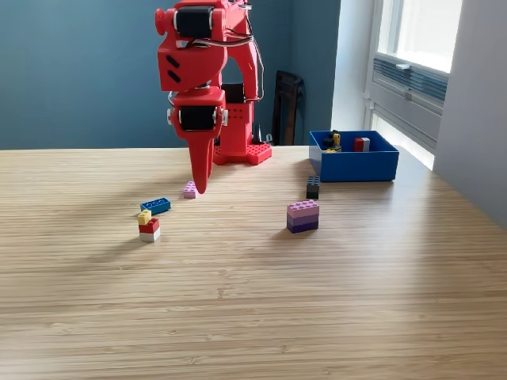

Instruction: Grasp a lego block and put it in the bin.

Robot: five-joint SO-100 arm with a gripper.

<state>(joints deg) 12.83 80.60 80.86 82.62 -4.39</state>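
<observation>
Lego pink block (190, 189) lies mid-table toward the far edge, gripper (200, 187) tip poised just beside it, likely lining up a grasp; jaw opening unclear. Bin (372, 169) waits near the far right edge.

Wooden table (317, 317), blue wall (79, 71), window (416, 47).

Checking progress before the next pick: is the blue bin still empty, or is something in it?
Not empty. The bin holds a red-and-white piece and a dark-and-yellow cluster near its back wall.
</observation>
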